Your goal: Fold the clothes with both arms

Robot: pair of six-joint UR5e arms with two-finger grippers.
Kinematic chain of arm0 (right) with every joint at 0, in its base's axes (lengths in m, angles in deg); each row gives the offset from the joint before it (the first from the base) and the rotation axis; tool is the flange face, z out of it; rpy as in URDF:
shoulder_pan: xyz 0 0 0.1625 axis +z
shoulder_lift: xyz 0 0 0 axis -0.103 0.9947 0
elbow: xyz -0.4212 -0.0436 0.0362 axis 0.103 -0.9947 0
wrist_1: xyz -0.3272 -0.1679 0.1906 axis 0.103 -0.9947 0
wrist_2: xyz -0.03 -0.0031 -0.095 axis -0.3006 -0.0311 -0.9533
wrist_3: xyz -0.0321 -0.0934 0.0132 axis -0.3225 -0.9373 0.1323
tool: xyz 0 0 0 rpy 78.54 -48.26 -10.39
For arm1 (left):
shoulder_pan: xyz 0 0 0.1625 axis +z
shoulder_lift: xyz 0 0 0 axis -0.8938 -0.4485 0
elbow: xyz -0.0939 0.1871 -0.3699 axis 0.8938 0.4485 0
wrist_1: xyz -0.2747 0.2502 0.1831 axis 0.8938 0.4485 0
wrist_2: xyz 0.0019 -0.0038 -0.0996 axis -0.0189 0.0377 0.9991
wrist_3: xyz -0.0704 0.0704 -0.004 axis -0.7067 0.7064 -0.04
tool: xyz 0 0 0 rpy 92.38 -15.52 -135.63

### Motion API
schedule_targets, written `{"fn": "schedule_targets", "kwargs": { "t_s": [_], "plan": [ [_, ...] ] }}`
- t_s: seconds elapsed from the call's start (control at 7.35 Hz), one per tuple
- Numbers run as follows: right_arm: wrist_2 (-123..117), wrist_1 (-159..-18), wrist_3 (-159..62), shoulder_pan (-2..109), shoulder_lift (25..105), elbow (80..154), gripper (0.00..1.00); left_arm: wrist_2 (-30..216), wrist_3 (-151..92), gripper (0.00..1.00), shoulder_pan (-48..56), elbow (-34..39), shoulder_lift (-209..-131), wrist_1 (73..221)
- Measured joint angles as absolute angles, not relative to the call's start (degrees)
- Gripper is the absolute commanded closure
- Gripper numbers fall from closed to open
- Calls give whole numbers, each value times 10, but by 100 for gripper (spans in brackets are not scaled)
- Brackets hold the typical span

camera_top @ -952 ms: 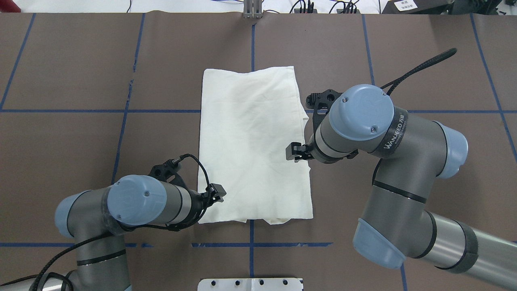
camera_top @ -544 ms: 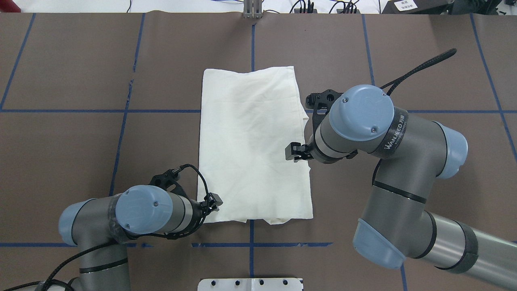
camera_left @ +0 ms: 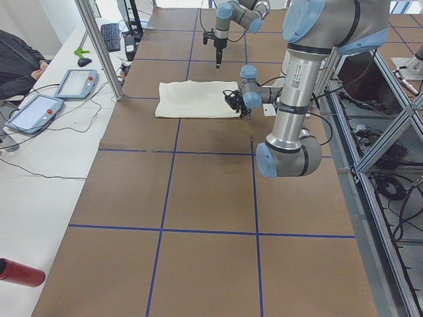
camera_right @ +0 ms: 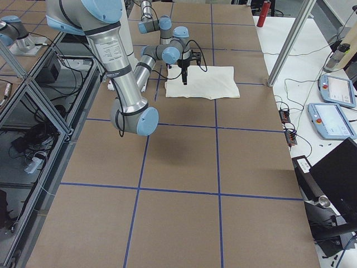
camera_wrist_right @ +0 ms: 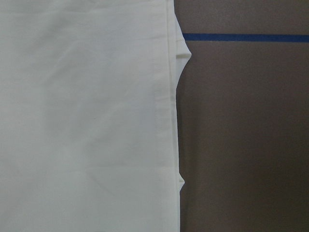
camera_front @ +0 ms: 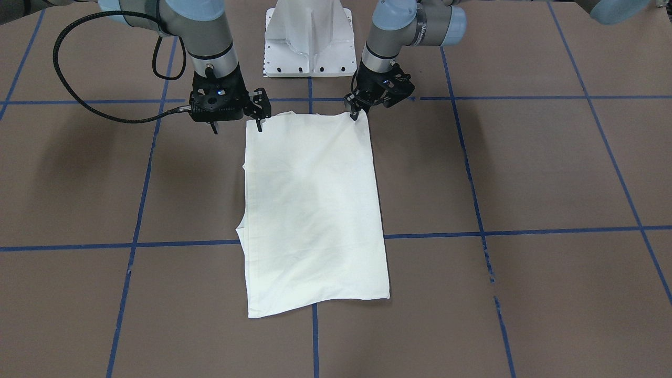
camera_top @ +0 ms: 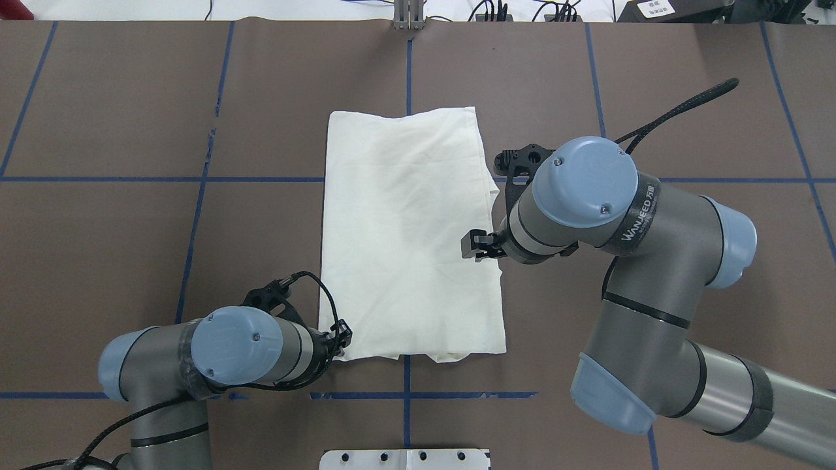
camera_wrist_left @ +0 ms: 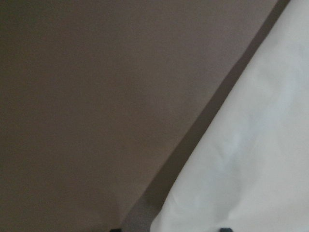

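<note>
We see the cream shirt (camera_top: 411, 235) folded into a long rectangle, plain side up. It lies flat in the middle of the brown tabletop (camera_top: 130, 98), which is crossed by blue tape lines. The left fingers (camera_front: 356, 111) sit low at the shirt's near left corner. The wrist view shows them spread, with the cloth's edge running between the two tips; we cannot tell whether they touch it. The right fingers (camera_front: 236, 114) hang spread above the shirt's right edge, one tip over cloth and the other over bare tabletop. From overhead, the wrist of the right arm (camera_top: 653, 248) hides one of those fingers. A black cable (camera_top: 686, 104) arcs off that arm toward the far right. The white base (camera_front: 310, 31) stands at the near edge. Beyond the far edge, past a metal post (camera_left: 99, 49), a white side table (camera_left: 39, 172) carries two tablets (camera_left: 30, 113), a keyboard (camera_left: 109, 36) and a red cylinder (camera_left: 20, 272).
</note>
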State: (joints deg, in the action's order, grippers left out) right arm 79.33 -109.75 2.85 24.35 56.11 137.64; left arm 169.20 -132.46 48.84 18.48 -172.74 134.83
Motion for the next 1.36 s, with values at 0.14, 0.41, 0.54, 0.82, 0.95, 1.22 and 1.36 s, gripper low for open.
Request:
{"fn": "schedule_targets", "kwargs": {
  "t_s": [0.14, 0.41, 0.54, 0.82, 0.95, 1.22, 1.36],
  "plan": [
    [793, -1097, 29, 244, 561, 1377, 0, 1690, -1325, 97, 489, 185, -1727, 1348],
    [793, -1097, 28, 244, 561, 1377, 0, 1684, -1324, 100, 490, 185, -1727, 1348],
    [794, -1097, 31, 244, 561, 1377, 0, 1682, -1321, 100, 490, 187, -1727, 1348],
    [795, -1097, 84, 232, 561, 1377, 0, 1682, -1307, 100, 489, 196, -1727, 1348],
    [794, -1097, 144, 211, 558, 1378, 0, 1683, -1303, 100, 489, 199, -1727, 1348],
    [764, -1078, 277, 154, 557, 1376, 0, 1685, -1296, 100, 489, 204, -1728, 1348],
    [732, -1054, 338, 124, 559, 1362, 0, 1685, -1291, 100, 489, 205, -1728, 1348]
  ]
}}
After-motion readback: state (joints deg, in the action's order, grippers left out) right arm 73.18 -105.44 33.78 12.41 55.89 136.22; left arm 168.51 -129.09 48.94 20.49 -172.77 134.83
